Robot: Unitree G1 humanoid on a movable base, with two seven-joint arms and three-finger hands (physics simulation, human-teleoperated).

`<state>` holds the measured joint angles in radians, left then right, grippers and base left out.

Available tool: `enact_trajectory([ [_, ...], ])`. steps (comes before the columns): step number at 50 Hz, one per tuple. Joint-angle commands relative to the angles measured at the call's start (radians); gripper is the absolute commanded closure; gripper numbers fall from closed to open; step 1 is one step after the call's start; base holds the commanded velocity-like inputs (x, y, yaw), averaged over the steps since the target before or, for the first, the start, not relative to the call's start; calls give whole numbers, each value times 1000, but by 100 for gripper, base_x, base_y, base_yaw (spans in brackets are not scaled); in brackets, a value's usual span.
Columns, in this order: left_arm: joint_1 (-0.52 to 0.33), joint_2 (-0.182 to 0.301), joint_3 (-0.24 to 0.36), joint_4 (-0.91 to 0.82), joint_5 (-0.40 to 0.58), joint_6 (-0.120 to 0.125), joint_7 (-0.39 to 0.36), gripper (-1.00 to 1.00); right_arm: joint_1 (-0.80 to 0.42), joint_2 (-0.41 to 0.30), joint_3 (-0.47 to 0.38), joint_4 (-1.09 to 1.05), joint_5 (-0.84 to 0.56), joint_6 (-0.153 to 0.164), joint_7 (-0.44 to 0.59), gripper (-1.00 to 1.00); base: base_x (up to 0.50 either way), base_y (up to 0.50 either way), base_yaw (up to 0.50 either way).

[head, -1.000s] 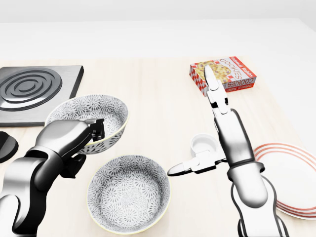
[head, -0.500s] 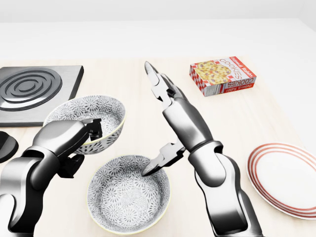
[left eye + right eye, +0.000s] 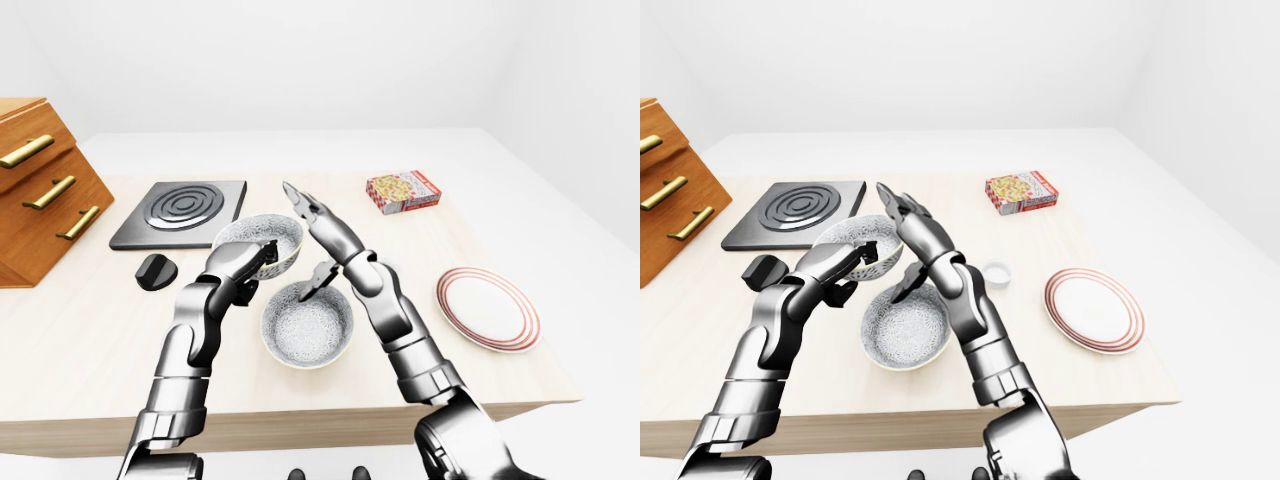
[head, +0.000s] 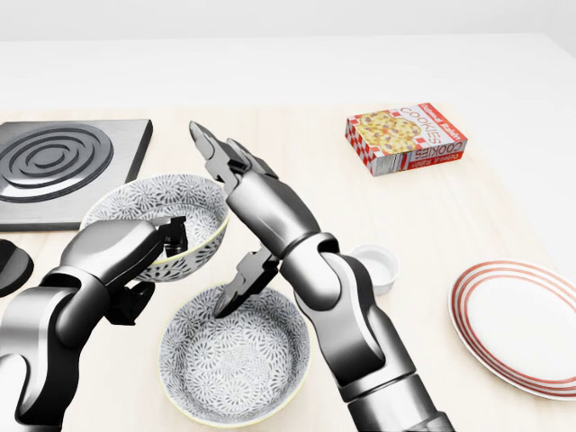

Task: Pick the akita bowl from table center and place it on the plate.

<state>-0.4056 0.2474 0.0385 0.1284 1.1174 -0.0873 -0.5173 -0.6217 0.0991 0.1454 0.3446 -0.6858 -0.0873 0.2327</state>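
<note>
Grey bowl [image 4: 144, 202] rim in fingers [image 4: 171, 231], plate [image 4: 517, 324] apart

Plate [image 4: 513, 324] right of upper bowl [image 4: 144, 211]

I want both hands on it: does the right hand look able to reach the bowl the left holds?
Probably yes: the open right hand hovers by the right rim of the held bowl, nothing between them.

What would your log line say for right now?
head view | left robot hand: grips upper patterned bowl by rim | right robot hand: open, thumb over lower patterned bowl | plate: empty
</note>
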Motion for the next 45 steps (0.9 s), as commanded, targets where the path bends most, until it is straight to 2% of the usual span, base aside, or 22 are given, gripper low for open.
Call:
enact_trajectory([
  [1, -3, -1, 5, -11, -2, 0, 33, 100, -80, -3, -8, 194, -50, 0, -68, -100, 0, 0, 0],
  [6, -2, -1, 5, -11, -2, 0, 37, 100, -93, -23, -19, 256, -68, 0, -99, -100, 0, 0, 0],
  [17, -3, -1, 5, -11, -1, 0, 43, 100, -85, -9, -11, 279, -66, 0, -80, -100, 0, 0, 0],
  [29, -3, 0, 6, -8, -8, 0, 42, 100, -169, 18, -8, 416, -79, 0, -117, -100, 0, 0, 0],
  [30, -4, 0, 5, -8, -8, 0, 42, 100, -181, 15, -10, 440, -80, 0, -125, -74, 0, 0, 0],
  [31, -4, 0, 5, -8, -8, 0, 42, 100, -183, 15, -11, 444, -80, 0, -126, -9, 0, 0, 0],
  [32, -3, -1, 6, -8, -8, 0, 45, 100, -194, 12, -14, 467, -81, 0, -137, 33, 0, 0, 0],
  [34, -3, 0, 6, -8, -8, 0, 48, 100, -199, 10, -17, 482, -79, 0, -140, 100, 0, 0, 0],
  [45, -2, -1, 7, -9, -6, 0, 68, 100, -192, -1, -20, 482, -84, 0, -153, 100, 0, 0, 0],
])
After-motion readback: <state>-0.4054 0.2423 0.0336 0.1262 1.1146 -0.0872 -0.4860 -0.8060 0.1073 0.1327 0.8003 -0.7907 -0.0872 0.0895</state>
